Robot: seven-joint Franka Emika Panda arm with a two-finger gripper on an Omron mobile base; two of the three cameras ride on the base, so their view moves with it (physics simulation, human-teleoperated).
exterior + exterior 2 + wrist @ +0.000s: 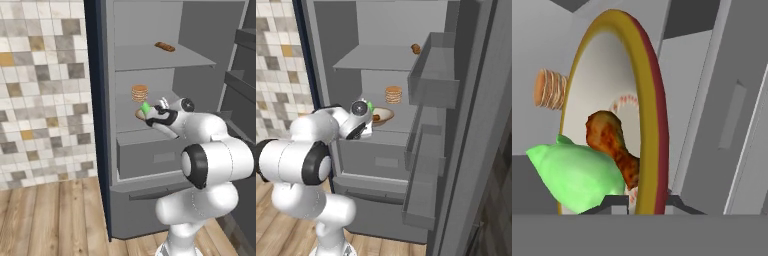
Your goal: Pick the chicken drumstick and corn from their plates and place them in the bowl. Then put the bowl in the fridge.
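- tiled kitchen wall (40, 90) and plank floor frame the open fridge (107, 150), its grey shelves and door racks (431, 75) exposed so the arm can reach straight in.
- gripper (646, 200) is pinched on the thick rim of the bowl (646, 100); in the hand view one dark fingertip sits on each side of the rim, a grip that lets the whole load travel as one piece.
- inside the bowl lie the chicken drumstick (612, 142) and the corn (579, 172), touching each other, so both foods look already collected.
- bowl is over the front of the middle shelf (130, 122), above the drawer (376, 160); whether it rests on the shelf cannot be told.
- a stack of pancakes (139, 93) stands farther back on that shelf, apart from the bowl; a small brown item (164, 47) lies on the shelf above.
- judged stage: final placement, with release and withdrawal not yet done.
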